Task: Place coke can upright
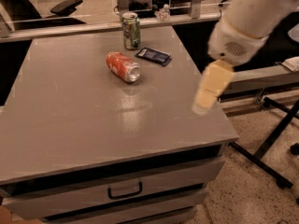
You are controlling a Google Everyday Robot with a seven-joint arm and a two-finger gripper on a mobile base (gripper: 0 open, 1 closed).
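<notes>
Coke can (pixel 123 66) lies on its side toward the counter's (pixel 93 125) far end, near a green can (pixel 131 30). Gripper (pixel 208 97) hangs over the counter's right edge, well apart, grip state can't tell. Smooth round aluminium likely rolls, so grasp across the body and set it on the flat rim.

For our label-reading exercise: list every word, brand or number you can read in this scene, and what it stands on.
Nothing is legible.
Coke can, lying on its side: white markings, too blurred to read.
Green-and-white can, upright: label too blurred.
Blue packet: print too small.
Tool, above the table at its right edge: no marking seen.
</notes>
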